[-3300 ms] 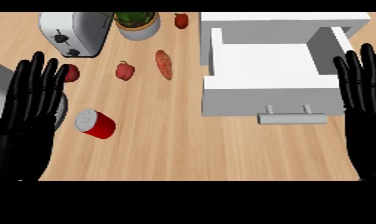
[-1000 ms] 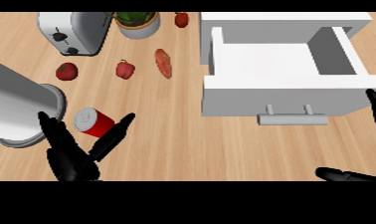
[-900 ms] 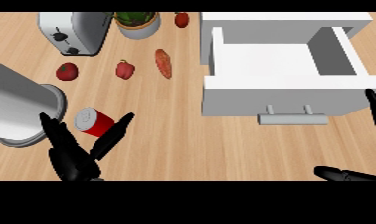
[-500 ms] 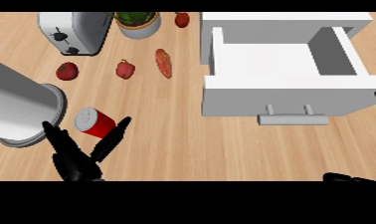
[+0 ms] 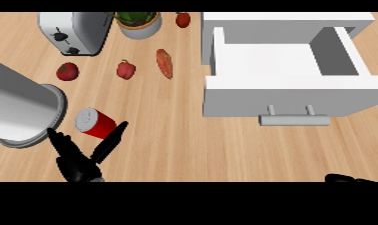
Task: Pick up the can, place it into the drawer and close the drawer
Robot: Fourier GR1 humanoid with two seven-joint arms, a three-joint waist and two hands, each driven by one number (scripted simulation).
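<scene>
The red can [image 5: 96, 123] with a silver top stands upright on the wooden counter at the lower left. My left hand [image 5: 77, 165] is just below it, open, with a finger and the thumb spread in a V on either side of the can's lower end; I cannot tell whether they touch it. A large grey object [image 5: 22, 106] crosses the left edge. The white drawer [image 5: 280, 96] stands pulled out at the right, nothing showing inside, its grey handle [image 5: 294, 116] facing me. Only a black sliver of my right hand [image 5: 347, 178] shows at the bottom right.
A silver toaster [image 5: 74, 31] and a potted plant [image 5: 138, 21] stand at the back left. A tomato [image 5: 67, 71], a red pepper [image 5: 126, 69] and a reddish sausage-shaped item [image 5: 165, 63] lie between them and the can. A small red item [image 5: 183, 19] sits by the cabinet.
Both hands left their raised resting spots at the edges. The left hand came down below the can and has barely shifted in the last second. The right hand sank toward the bottom edge.
</scene>
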